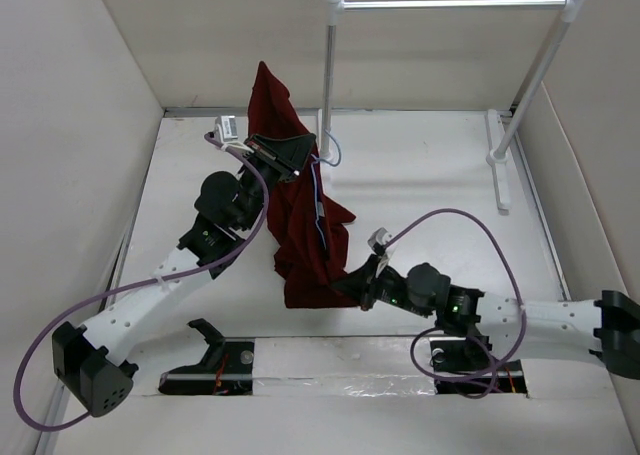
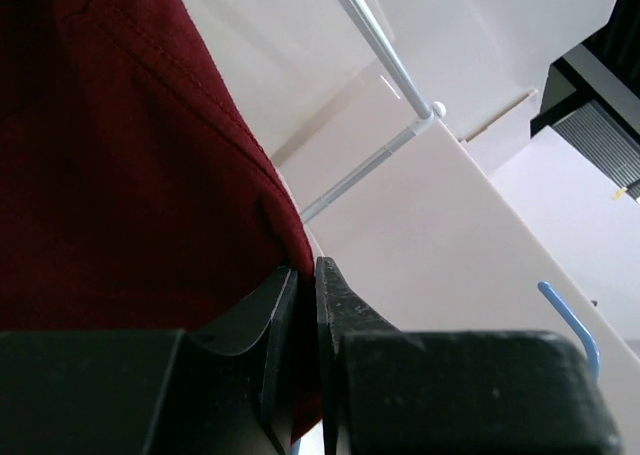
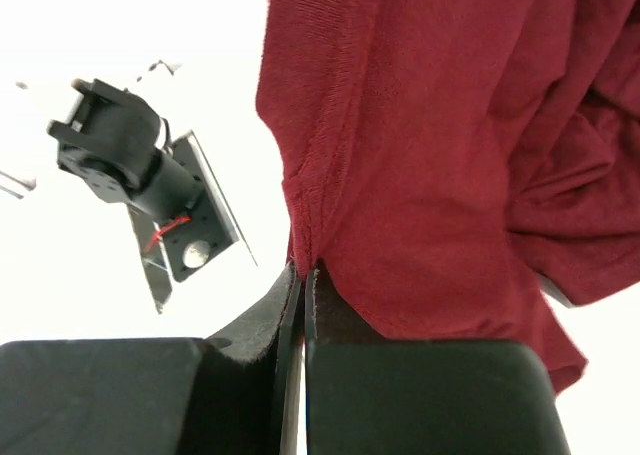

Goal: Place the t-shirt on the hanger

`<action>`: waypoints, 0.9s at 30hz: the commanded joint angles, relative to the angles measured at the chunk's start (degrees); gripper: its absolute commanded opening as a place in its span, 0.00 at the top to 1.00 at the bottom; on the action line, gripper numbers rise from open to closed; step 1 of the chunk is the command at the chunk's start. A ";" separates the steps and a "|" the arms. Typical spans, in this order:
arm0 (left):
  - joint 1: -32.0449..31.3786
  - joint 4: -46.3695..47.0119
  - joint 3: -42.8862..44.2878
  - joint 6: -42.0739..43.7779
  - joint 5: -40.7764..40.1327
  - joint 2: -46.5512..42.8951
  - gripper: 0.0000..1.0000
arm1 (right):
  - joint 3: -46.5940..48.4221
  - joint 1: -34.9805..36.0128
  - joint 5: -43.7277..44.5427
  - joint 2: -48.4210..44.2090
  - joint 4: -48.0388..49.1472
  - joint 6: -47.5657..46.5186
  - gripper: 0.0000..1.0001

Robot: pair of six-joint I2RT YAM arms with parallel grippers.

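The maroon t-shirt (image 1: 300, 245) hangs bunched in the air over the middle of the table. My left gripper (image 1: 297, 159) is shut on its upper part, and cloth rises above the jaws; the left wrist view shows red cloth (image 2: 120, 155) pinched between the fingers (image 2: 335, 305). The light-blue hanger's hook (image 1: 334, 157) sticks out right of that gripper and shows in the left wrist view (image 2: 578, 325); the rest is mostly hidden in the cloth. My right gripper (image 1: 347, 282) is shut on the shirt's lower hem (image 3: 310, 245), well above the table.
A tall white rack with a metal rail (image 1: 450, 3) stands at the back right, one post (image 1: 328, 70) just behind the shirt and a foot (image 1: 497, 160) on the table. White walls enclose the table on the left, back and right.
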 commanded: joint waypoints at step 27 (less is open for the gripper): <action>0.68 6.47 -25.61 -8.70 12.47 -11.76 1.00 | 19.90 3.52 2.87 9.32 -23.85 4.86 0.69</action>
